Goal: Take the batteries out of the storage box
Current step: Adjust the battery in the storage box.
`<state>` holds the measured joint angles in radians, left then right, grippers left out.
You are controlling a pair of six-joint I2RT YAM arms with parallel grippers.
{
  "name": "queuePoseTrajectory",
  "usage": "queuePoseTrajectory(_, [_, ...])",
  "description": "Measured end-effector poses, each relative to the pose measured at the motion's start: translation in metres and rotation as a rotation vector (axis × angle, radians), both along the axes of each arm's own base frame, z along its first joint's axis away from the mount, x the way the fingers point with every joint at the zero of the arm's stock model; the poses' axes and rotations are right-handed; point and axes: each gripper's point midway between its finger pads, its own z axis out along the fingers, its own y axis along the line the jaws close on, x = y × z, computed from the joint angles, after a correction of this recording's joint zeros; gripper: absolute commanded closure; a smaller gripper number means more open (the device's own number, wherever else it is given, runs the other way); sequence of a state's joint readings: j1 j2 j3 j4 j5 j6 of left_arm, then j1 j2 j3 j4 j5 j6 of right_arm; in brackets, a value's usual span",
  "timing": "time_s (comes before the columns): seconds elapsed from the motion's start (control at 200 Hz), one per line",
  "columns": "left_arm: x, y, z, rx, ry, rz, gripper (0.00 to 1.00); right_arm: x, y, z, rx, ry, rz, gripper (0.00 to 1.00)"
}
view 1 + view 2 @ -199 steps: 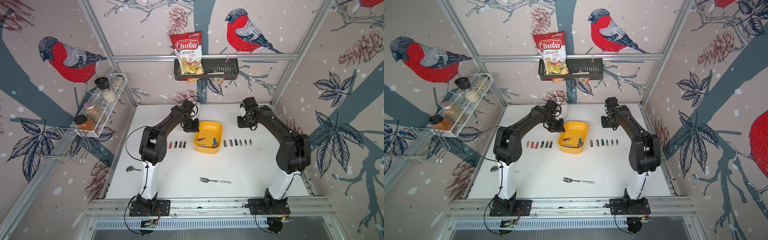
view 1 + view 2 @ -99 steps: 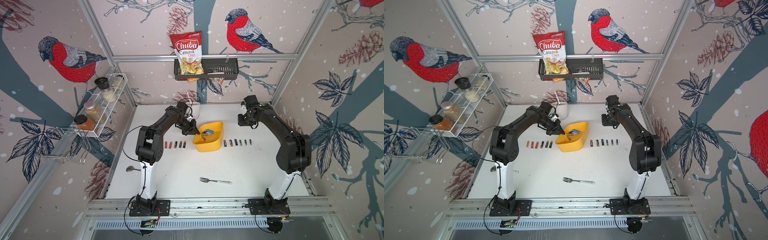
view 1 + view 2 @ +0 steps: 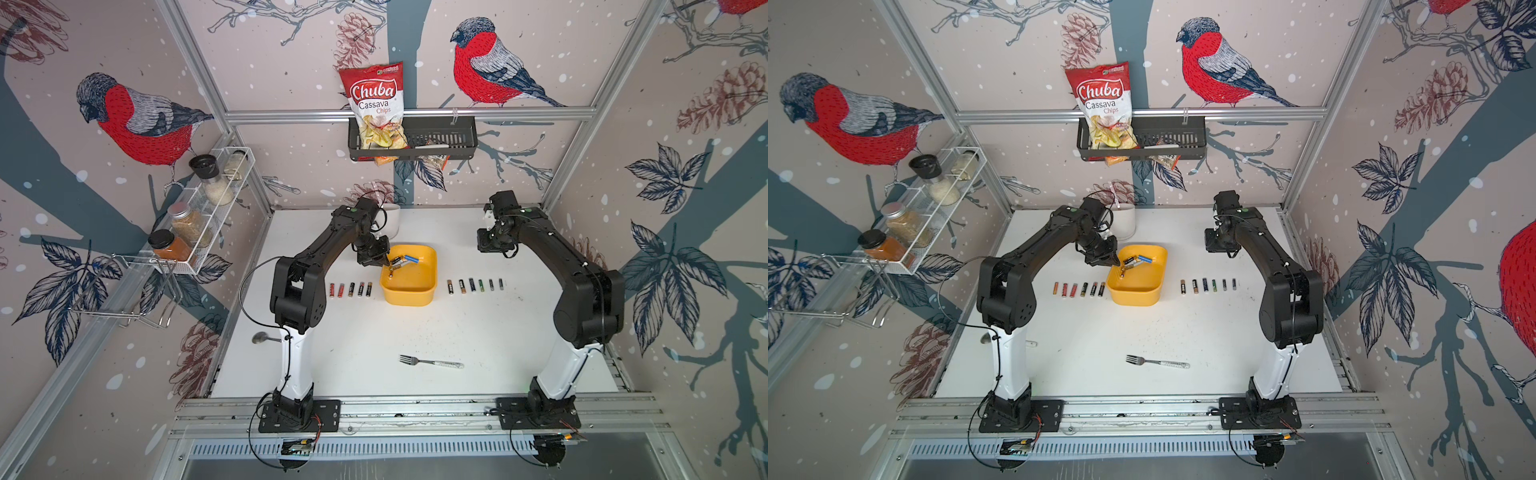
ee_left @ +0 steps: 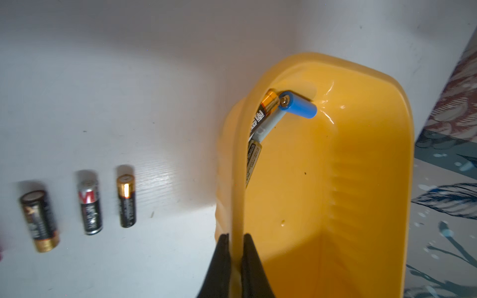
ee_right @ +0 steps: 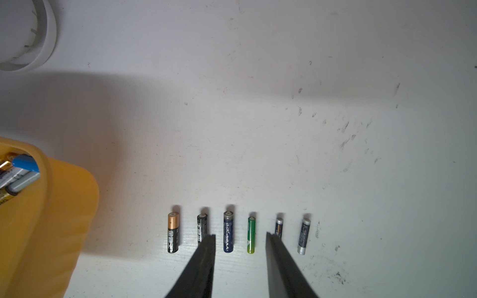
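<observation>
Left wrist view: left gripper (image 4: 235, 236) with fingers drawn narrow, clamping the side wall of the box (image 4: 335, 206); the rim is pinched between them. Batteries (image 4: 299, 105) lie inside, bunched against that same wall, beyond the fingertips in the box corner. In both top views they sit just beside the fingers. Right wrist view: right gripper (image 5: 240, 236) with fingers partly apart, holding nothing, above a row (image 5: 228, 232) of six loose cells on the table (image 5: 258, 103), apart from the box.
</observation>
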<state>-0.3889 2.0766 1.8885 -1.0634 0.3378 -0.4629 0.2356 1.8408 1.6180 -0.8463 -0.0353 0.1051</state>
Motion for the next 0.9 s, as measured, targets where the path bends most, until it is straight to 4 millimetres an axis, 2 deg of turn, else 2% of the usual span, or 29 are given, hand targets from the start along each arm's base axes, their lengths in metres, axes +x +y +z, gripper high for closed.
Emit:
queuePoseTrajectory(0.115, [0.005,0.000,0.005,0.132,-0.067,-0.016,1.00,0.000,0.000,-0.001,0.001,0.002,0.000,0.61])
queuePoseTrajectory(0.305, [0.009,0.000,-0.003,0.321,-0.084,-0.051,1.00,-0.001,0.000,0.000,0.001,-0.001,0.000,0.61])
queuePoseTrajectory(0.47, [0.006,0.007,0.000,0.388,-0.087,-0.068,1.00,-0.003,-0.001,0.000,0.001,0.002,0.001,0.61])
queuePoseTrajectory(0.675, [-0.004,0.011,-0.012,0.290,-0.058,-0.018,1.00,-0.007,-0.002,-0.001,-0.002,0.008,0.001,0.61])
queuePoseTrajectory(0.901, [-0.018,-0.016,-0.036,0.062,-0.022,0.022,1.00,-0.007,-0.002,0.001,-0.002,0.003,0.000,0.61])
